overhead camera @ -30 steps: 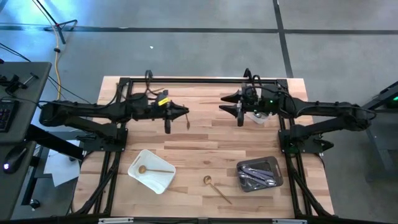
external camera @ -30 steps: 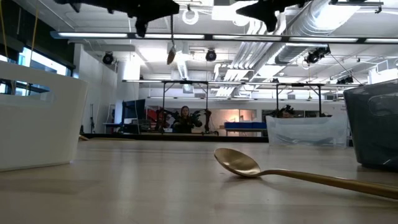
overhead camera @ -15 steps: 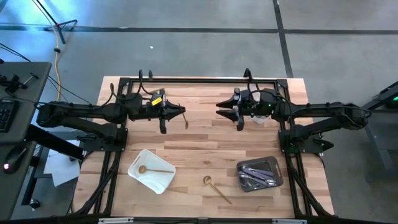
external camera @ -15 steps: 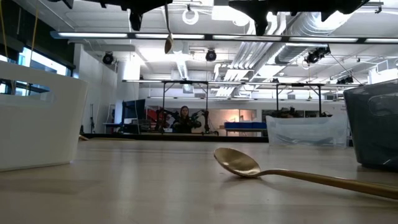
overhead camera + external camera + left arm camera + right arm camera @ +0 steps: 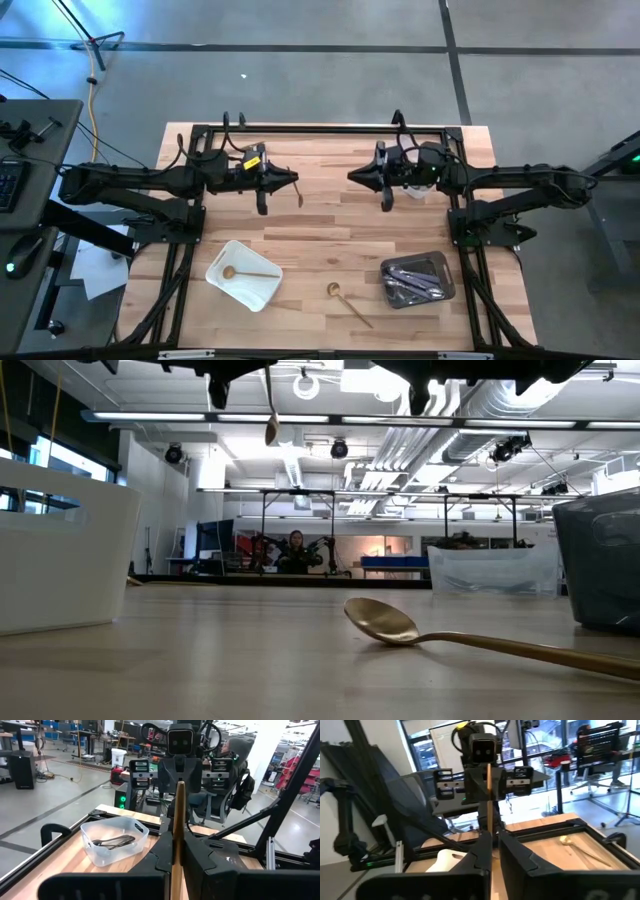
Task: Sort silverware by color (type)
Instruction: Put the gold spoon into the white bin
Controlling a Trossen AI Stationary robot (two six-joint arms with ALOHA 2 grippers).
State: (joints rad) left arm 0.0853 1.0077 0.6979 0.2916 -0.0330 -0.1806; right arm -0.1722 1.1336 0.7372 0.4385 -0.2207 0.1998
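Observation:
My left gripper (image 5: pixel 296 179) is high above the table's far half, pointing level, shut on a gold spoon (image 5: pixel 300 193). The spoon hangs bowl down (image 5: pixel 271 430). My right gripper (image 5: pixel 350 175) faces it from the right with a gap between them, shut and holding nothing. The right wrist view shows the spoon's handle (image 5: pixel 489 795) straight ahead, beyond my fingers. Another gold spoon (image 5: pixel 345 300) lies flat on the table near the front edge. A third gold spoon (image 5: pixel 240 272) lies in the white tray (image 5: pixel 262 291). My left gripper pinches the gold spoon's handle (image 5: pixel 178 820) between its two fingers. The fingers come in level from the table's left and lie across the handle. The spoon hangs roughly upright and well clear of the table, with its bowl below the fingers.
A dark tray (image 5: pixel 440 262) with dark utensils stands at the front right. A clear tub (image 5: pixel 136 831) holding a few utensils sits below the right arm. Bare wood (image 5: pixel 320 240) lies between the arms and the trays. A black frame runs round the table.
My right gripper has shut, with nothing between its fingers, and has tipped a little while staying up in front of the spoon. The spoon still hangs from my left gripper.

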